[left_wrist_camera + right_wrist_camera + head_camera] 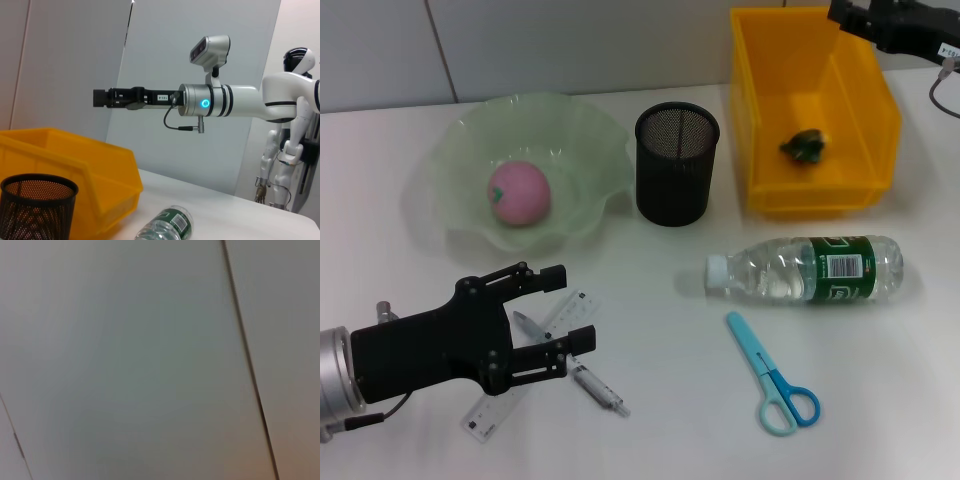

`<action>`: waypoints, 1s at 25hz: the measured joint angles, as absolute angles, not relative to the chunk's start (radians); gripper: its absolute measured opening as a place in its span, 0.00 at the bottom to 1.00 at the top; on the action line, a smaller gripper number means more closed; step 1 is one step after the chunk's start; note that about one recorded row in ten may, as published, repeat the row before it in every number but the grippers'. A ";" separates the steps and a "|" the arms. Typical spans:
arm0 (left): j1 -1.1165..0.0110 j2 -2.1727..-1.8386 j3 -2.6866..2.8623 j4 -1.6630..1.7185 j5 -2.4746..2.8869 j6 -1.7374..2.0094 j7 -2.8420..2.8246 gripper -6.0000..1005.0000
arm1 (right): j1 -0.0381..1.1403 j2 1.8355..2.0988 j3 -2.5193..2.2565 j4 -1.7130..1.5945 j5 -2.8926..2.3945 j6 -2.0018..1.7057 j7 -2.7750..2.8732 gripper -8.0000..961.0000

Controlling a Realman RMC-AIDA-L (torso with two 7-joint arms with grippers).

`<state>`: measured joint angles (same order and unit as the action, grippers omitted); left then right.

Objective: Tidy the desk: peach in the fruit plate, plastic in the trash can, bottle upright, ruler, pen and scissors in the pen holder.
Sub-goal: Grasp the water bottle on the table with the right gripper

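Left claw [564, 318] lower left, fingers spread wide over ruler [490, 408] and pen [592, 384] on worktop [670, 400] | pen holder [677, 164] upper centre | right claw [848, 14] top right above trash can [750, 130], state unclear | advice: straddle one item only, then close.

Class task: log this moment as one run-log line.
left gripper: open over ruler, pen | right gripper: above trash can | bottle: lying

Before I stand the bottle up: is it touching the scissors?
Apart. The head view shows bare desk between the lying bottle and the scissors.
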<state>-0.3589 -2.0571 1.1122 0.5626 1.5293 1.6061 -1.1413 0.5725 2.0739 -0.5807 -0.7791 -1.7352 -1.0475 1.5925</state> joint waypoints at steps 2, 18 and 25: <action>-0.359 -2.057 1.112 0.562 1.529 1.606 -1.141 0.81 | 0.570 2.073 -0.584 -0.779 -1.725 -1.056 1.592 0.76; -0.359 -2.057 1.110 0.560 1.529 1.606 -1.141 0.81 | 0.567 2.011 -0.601 -0.832 -1.733 -1.258 1.737 0.81; -0.358 -2.057 1.108 0.560 1.529 1.607 -1.145 0.81 | 0.613 1.873 -0.740 -0.918 -1.967 -1.545 1.931 0.81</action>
